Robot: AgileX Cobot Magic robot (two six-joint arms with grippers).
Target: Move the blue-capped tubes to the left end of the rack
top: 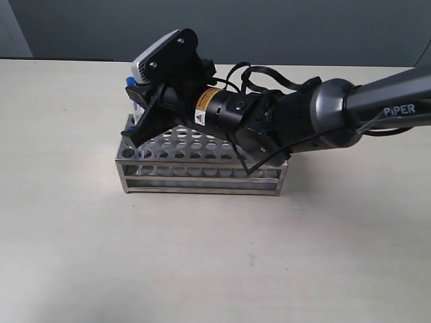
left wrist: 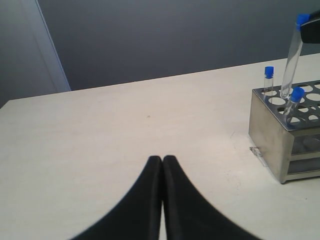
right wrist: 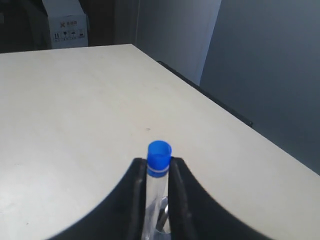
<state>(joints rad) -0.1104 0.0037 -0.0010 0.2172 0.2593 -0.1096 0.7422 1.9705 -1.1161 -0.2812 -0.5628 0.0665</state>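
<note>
My right gripper (right wrist: 159, 164) is shut on a clear blue-capped tube (right wrist: 158, 172), pinched just under its cap. In the exterior view the right gripper (top: 137, 91) reaches across to the left end of the steel rack (top: 202, 176). In the left wrist view this tube (left wrist: 291, 57) hangs tilted, its round lower end just above the rack's (left wrist: 270, 130) top plate. Two more blue-capped tubes (left wrist: 268, 80) (left wrist: 295, 100) stand in holes at that end. My left gripper (left wrist: 162, 159) is shut and empty over bare table, well clear of the rack.
The right arm (top: 323, 121) lies over the rack's right half and hides the holes there. A small clear scrap (left wrist: 256, 151) lies on the table beside the rack's end. A white box (right wrist: 65, 22) stands beyond the table's far edge.
</note>
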